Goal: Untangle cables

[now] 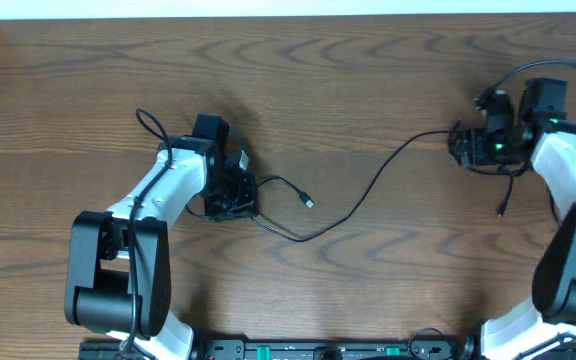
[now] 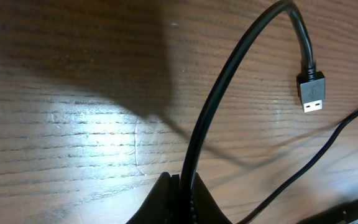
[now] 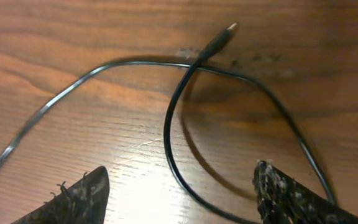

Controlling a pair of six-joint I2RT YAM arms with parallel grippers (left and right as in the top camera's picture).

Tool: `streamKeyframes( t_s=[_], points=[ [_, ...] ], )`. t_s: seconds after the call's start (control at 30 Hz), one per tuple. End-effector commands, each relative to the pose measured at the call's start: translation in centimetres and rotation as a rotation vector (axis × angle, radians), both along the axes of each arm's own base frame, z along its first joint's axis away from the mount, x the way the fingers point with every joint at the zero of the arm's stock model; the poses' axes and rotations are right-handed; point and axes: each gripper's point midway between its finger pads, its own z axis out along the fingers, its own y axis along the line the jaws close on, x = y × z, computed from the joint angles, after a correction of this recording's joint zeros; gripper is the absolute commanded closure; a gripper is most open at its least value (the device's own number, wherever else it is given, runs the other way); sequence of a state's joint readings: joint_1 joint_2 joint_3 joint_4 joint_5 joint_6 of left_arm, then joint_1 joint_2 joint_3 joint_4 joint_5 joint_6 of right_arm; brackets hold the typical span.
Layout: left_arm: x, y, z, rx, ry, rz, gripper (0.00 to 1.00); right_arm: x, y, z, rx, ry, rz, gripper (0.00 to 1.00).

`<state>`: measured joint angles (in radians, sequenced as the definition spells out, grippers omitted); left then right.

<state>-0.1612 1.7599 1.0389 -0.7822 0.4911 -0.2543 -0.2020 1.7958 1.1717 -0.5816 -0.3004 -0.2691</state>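
The black cable (image 1: 368, 190) runs across the wooden table from my left gripper (image 1: 230, 197) to my right gripper (image 1: 465, 145). My left gripper (image 2: 191, 196) is shut on the black cable (image 2: 213, 106) near one end. That USB plug (image 2: 311, 93) curls over and rests on the table beyond the jaws, and it also shows in the overhead view (image 1: 309, 203). My right gripper (image 3: 179, 199) is open just above the table. A loop of the black cable (image 3: 169, 143) lies between its fingers, with the other plug (image 3: 222, 38) beyond. No white cable is in view.
A thinner run of the black cable (image 2: 328, 149) passes to the right of my left gripper. The right arm's own thicker wires (image 1: 558, 68) arch over its wrist. The table's far edge (image 1: 288, 14) runs along the top of the overhead view.
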Motion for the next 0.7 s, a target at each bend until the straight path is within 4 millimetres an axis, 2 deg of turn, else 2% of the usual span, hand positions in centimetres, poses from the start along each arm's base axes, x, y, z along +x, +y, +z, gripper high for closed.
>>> streamKeyframes(
  t_s=[0.0,0.13,0.2,0.27,0.47,0.6,0.67],
  points=[
    [-0.3,0.2,-0.3,0.014,0.007,-0.011,0.92,0.4,0.3,-1.5,-0.045,-0.001,0.096,0.30],
    [-0.3,0.2,-0.3,0.014,0.006,-0.011,0.92,0.0,0.4,-3.5,-0.046,0.040,0.127,0.31],
    [-0.2,0.2,-0.3,0.013,0.006,-0.011,0.92,-0.2,0.4,-4.2,-0.042,0.059,0.127,0.39],
    [-0.3,0.2,-0.3,0.014,0.007,-0.011,0.92,-0.3,0.4,-4.8,-0.042,0.074,0.126,0.52],
    [-0.3,0.2,-0.3,0.014,0.007,-0.011,0.92,-0.9,-0.1,-5.3,-0.066,0.108,0.116,0.59],
    [-0.3,0.2,-0.3,0.014,0.007,-0.011,0.92,-1.5,-2.8,-5.8,-0.176,0.171,-0.029,0.82],
    [-0.3,0.2,-0.3,0.014,0.007,-0.011,0.92,-1.6,-3.3,-5.8,-0.198,0.181,-0.067,0.90]
  ],
)
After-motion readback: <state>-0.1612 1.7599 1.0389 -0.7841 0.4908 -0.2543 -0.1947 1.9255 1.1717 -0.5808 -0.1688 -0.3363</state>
